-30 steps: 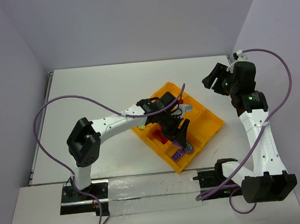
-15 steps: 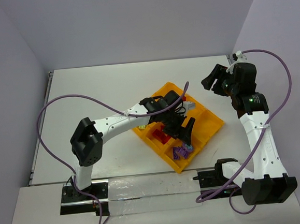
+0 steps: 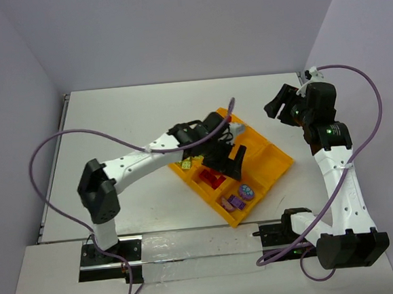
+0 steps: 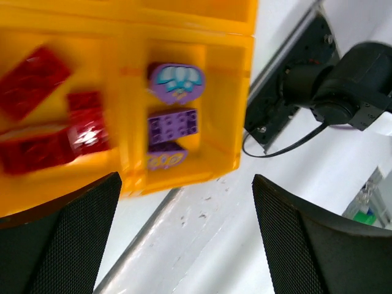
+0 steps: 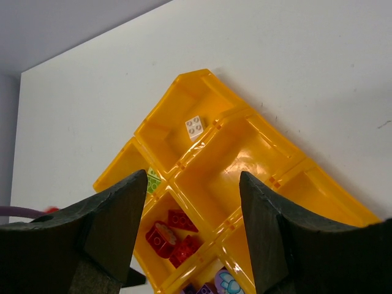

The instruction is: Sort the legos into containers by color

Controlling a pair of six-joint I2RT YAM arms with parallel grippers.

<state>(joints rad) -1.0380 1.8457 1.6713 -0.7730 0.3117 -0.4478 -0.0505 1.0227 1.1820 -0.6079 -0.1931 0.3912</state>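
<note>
Left claw (image 3: 226,164) is spread wide with nothing in it, hanging over the orange tray (image 3: 276,158). Right claw (image 3: 278,103) looks half open and empty to me, far right. Red bricks (image 3: 211,180) sit mid-tray, purple bricks (image 3: 236,202) in the near corner bin, green brick (image 3: 186,165) at the left corner.

L gripper (image 3: 227,162) jaws wide, arm far fwd; R gripper (image 3: 279,103) aloft, jaws apart, both empty.

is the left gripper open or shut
Open: the left gripper has its fingers wide apart, with nothing between them.
</note>
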